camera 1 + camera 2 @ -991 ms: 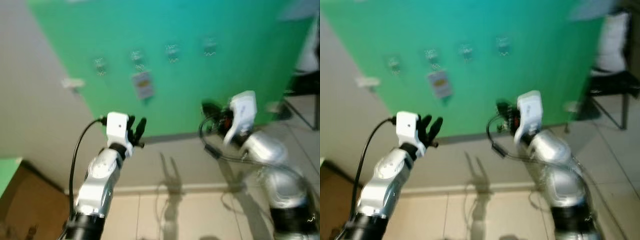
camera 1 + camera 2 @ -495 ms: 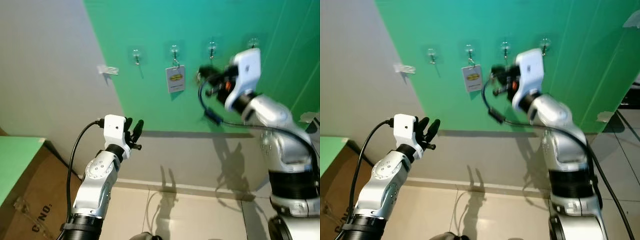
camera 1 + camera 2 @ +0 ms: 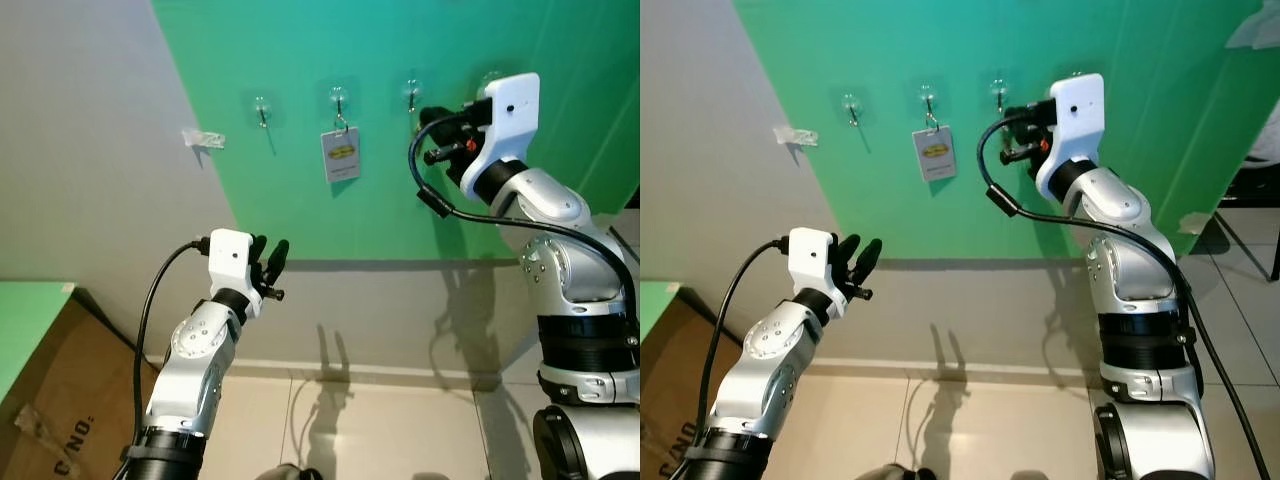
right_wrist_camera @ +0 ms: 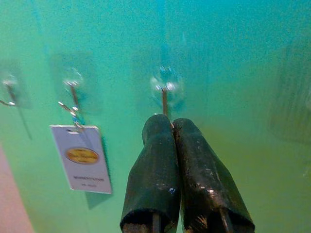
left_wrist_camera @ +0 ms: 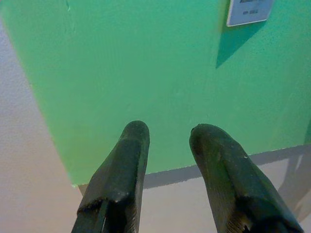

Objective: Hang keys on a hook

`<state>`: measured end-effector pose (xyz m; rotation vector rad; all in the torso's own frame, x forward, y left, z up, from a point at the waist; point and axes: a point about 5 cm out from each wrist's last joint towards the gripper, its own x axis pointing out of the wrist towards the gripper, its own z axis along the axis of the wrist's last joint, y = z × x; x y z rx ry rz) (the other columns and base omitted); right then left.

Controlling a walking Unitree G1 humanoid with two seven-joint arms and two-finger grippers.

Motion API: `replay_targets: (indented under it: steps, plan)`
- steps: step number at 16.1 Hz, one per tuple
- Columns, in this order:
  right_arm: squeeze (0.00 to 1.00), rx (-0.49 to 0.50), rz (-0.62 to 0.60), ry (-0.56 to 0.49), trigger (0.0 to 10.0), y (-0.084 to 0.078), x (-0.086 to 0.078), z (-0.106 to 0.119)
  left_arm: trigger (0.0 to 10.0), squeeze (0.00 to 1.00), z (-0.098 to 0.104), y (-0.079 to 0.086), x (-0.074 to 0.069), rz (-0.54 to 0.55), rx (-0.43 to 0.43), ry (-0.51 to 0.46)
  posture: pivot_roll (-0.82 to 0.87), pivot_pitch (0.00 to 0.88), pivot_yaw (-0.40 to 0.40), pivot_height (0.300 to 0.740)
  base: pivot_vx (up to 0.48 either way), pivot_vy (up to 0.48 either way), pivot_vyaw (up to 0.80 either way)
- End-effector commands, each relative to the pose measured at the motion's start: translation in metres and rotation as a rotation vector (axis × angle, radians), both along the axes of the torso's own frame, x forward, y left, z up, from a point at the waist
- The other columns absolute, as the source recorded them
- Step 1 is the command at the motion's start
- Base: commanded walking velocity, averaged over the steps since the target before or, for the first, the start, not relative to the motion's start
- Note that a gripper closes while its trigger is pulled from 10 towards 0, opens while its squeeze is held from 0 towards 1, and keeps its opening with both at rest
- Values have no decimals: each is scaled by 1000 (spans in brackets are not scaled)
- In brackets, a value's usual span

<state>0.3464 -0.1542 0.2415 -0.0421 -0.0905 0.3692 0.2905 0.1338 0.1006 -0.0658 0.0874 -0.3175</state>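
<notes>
High on the green wall [image 3: 400, 220], along the upper middle of the head views, sits a row of clear hooks. From the second hook [image 3: 338, 98] hangs a white tag [image 3: 341, 155] with a yellow oval on it, on a small ring; whether keys hang with it cannot be told. Up at the upper right, the right gripper [image 4: 171, 125] is raised to the wall with its jaws pressed together, tips just below the third hook [image 4: 164, 87]; nothing can be made out between them. The tag hangs one hook over, near but apart from the jaws. At lower left, the left gripper [image 5: 167, 133] is held up well below the hooks, its jaws narrowly parted and empty, pointing at bare wall under the tag.
</notes>
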Motion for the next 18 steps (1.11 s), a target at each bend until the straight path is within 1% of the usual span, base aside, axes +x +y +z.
replay_targets:
  steps: [1, 5, 13, 18]
  plan:
    - [0, 12, -12, -24, 0, 1, 4, 7, 10000, 0, 2, 3, 2, -2, 13, -6, -228, 0, 126, 740, 0, 0, 0]
    - [0, 16, -12, -17, 0, 5, 10, 5, 10000, 0, 1, 1, 1, -13, 16, -3, -222, 0, 120, 740, 0, 0, 0]
    - [0, 24, -20, -44, 0, 3, 14, 15, 10000, 0, -1, 1, 0, -9, 9, 7, -222, 0, 109, 740, 0, 0, 0]
    - [0, 124, -33, -16, 0, 2, 16, 21, 10000, 0, -2, 1, 0, -8, 3, 14, -225, 0, 114, 740, 0, 0, 0]
